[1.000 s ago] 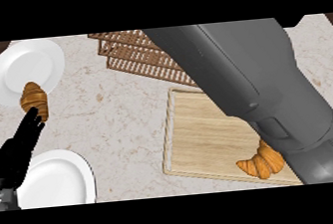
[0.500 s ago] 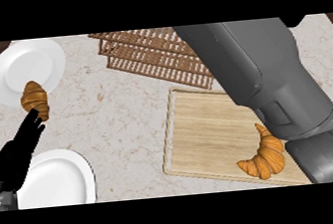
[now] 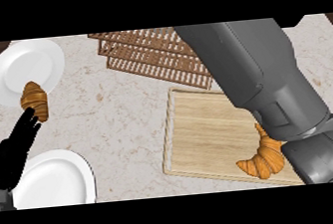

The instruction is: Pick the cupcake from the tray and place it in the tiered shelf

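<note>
The golden-brown croissant-shaped pastry point(image 3: 264, 159) lies on the pale wooden tray point(image 3: 200, 131) near the desk's right edge, not yet lifted. The brown slatted tiered shelf point(image 3: 150, 53) holds nothing. Right hand is hidden; the black left hand point(image 3: 10, 147) rests, fingers straight.

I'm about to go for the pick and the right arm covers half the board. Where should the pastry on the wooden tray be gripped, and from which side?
It shows as a croissant, not a cupcake, lying flat near the wooden tray's near right corner. Probably grip across its thick middle, where the curve is widest, coming from above on its open left side. The right forearm covers its right part; the right hand isn't visible.
</note>
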Tool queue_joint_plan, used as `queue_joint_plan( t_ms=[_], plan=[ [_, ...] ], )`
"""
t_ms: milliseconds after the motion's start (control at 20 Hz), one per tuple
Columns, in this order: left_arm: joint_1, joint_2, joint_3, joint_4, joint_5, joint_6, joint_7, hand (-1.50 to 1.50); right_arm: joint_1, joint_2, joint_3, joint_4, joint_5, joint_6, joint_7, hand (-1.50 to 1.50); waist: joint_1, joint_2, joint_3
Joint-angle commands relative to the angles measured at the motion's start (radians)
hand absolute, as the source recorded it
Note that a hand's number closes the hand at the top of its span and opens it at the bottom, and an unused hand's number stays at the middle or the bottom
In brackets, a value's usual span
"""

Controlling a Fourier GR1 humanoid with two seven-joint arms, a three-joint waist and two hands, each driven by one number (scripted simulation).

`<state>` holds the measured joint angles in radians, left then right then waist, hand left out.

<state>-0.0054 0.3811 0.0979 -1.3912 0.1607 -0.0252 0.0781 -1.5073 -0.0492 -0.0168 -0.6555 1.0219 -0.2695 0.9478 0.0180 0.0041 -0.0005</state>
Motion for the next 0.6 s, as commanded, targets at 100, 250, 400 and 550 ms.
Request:
queue_joint_plan(
  t_ms=[100,250,400,550],
  plan=[
    [0.046,-0.009,0.011,-0.044,0.01,-0.003,0.008,0.0,0.03,0.026,-0.089,-0.102,-0.082,-0.098,0.022,-1.5,-0.005,-0.008,0.001],
    [0.02,-0.005,0.009,-0.043,-0.004,0.01,0.055,0.0,0.06,0.045,-0.1,-0.148,-0.099,-0.131,-0.001,-1.5,-0.01,-0.006,0.001],
    [0.033,-0.028,-0.007,-0.034,-0.024,0.015,0.01,0.0,0.063,-0.003,-0.15,-0.242,-0.157,-0.133,-0.037,-1.5,-0.015,-0.007,0.001],
    [0.049,-0.022,0.024,-0.009,-0.008,0.008,-0.005,0.0,0.058,-0.022,-0.14,-0.421,-0.163,-0.052,0.05,-1.5,-0.036,-0.017,0.001]
  ],
)
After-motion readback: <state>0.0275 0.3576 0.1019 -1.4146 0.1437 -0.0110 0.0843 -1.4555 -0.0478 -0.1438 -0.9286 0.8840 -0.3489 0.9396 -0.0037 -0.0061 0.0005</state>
